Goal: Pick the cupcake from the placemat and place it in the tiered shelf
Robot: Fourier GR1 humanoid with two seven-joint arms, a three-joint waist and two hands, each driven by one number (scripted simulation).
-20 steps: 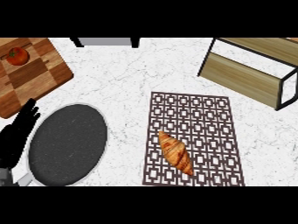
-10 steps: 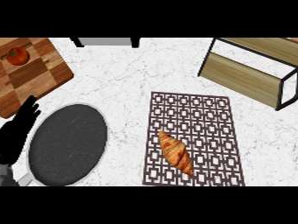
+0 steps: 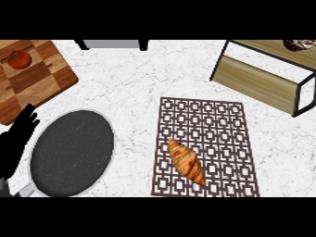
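Although the task names a cupcake, what is seen on the placemat (image 3: 208, 143) is a croissant (image 3: 187, 161), lying flat on its long side near the mat's lower left part, its length running slantwise from upper left to lower right. It is judged to be light, soft and flaky, with a thin crust that would be crushed or shed crumbs if squeezed hard; its glazed brown top may be somewhat slippery. A hold is best taken across the thick middle, with the thumb on one long flank and the fingers on the other, since the tapered ends are likely to break or bend. The tiered shelf (image 3: 276, 76) is seen at the upper right, well apart from the mat, with wooden boards in a dark frame; a small round item (image 3: 299, 44) rests on its upper board near the top edge, too small to be told. The left hand (image 3: 13, 146) is seen at the left edge, fingers straight and raised, resting open beside a dark round pan (image 3: 71, 152) and holding nothing. The right hand is not shown. A wooden cutting board (image 3: 30, 78) with a tomato (image 3: 19, 59) on it lies at the upper left, away from the mat.
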